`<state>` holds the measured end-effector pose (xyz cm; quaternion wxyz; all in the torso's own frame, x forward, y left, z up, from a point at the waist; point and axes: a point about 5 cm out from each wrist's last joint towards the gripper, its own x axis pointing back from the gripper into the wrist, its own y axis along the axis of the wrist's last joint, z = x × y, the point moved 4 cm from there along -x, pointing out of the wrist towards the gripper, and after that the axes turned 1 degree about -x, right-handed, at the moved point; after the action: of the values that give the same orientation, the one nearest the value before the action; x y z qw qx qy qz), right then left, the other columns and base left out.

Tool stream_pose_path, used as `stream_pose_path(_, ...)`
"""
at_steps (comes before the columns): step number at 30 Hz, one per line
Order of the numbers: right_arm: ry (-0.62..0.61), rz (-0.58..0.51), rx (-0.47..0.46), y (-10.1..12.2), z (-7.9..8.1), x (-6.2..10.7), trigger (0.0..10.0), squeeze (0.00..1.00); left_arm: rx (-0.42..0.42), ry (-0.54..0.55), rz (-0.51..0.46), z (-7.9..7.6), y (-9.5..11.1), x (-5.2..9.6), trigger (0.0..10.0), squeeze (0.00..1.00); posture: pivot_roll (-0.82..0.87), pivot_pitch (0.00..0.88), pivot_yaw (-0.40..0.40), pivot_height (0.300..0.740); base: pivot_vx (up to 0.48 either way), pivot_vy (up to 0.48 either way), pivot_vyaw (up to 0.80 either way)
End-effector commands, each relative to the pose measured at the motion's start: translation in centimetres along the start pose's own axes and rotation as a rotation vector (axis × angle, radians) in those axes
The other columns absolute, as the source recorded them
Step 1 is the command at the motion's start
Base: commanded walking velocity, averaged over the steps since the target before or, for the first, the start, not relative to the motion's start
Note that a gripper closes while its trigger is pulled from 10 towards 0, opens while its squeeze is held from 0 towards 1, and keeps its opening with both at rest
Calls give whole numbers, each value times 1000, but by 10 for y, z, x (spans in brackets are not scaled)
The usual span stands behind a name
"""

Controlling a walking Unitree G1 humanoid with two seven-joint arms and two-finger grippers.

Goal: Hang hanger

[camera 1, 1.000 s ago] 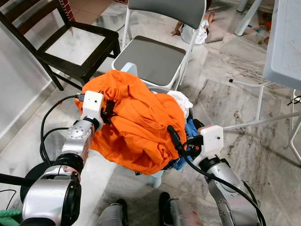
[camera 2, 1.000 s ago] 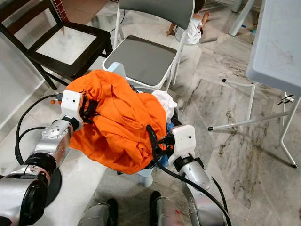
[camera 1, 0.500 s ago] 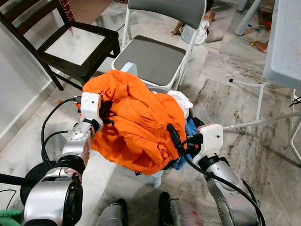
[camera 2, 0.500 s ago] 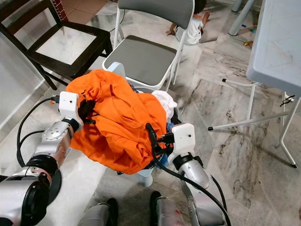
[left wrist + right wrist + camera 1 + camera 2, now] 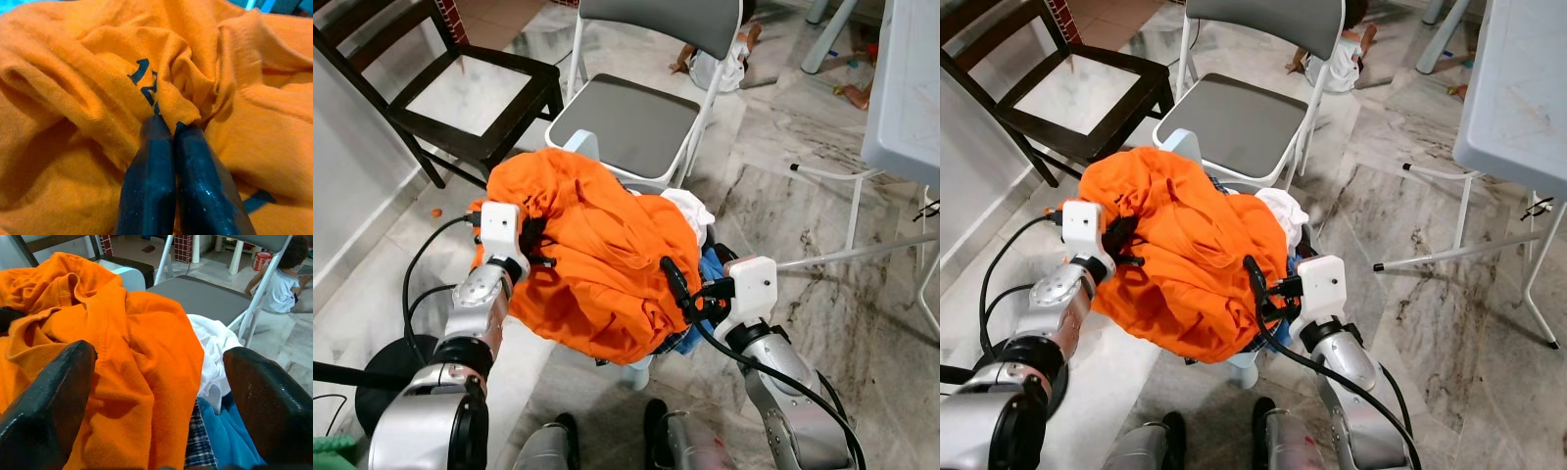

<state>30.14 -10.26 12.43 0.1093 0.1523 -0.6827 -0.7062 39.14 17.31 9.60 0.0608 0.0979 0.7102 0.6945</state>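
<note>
Change: the left gripper (image 5: 536, 242) has drawn back toward the robot and sunk a little, dragging its fold of the orange shirt (image 5: 597, 259) with it; the right gripper (image 5: 156, 431) sits where it was.
Folding chair (image 5: 636, 122): grey seat, white frame, just beyond both sets of fingers, behind the clothes heap.
Dark wooden chair (image 5: 460, 98): further off, beyond the left gripper.
White surface (image 5: 906, 88): well out past the right gripper, on thin metal legs.
Person: a small figure sits on the floor behind the folding chair.
Orange shirt: bunched over the heap between the two grippers; dark print shows right at the left fingertips.
White cloth (image 5: 212, 350) and blue cloth (image 5: 234, 440): between the right fingers, under the shirt's edge.
Left fingers (image 5: 149, 171): closed tight, pinching a ridge of orange cloth.
Right fingers (image 5: 46, 401): spread wide, holding nothing, the shirt and other clothes between them.
Hanger: I cannot make one out; it may be buried in the cloth.
Risk: the pinch is on a thin fold, so a further pull could slip free or drag other clothes off the heap.
In the way: the folding chair crowds any lift forward.
</note>
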Motion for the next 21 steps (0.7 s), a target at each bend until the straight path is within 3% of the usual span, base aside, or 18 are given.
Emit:
stream_pose_path(1, -2, 17, 0, -5, 0, 3, 10000, 0, 15, -37, 38, -7, -15, 10, 0, 0, -10, 279, -13, 740, 0, 0, 0)
stream_pose_path(7, 8, 23, 7, -7, 0, 2, 10000, 0, 11, -57, 20, -13, -19, 31, 0, 0, 4, 280, -24, 740, 0, 0, 0)
stream_pose_path(15, 33, 24, 12, -7, 2, -3, 10000, 0, 12, -58, -106, -26, 2, 65, 0, 0, 35, 282, -35, 740, 0, 0, 0)
stream_pose_path(21, 42, 25, 12, -8, 4, -4, 10000, 0, -77, -129, -189, -45, 15, 83, 0, 0, 39, 277, -38, 740, 0, 0, 0)
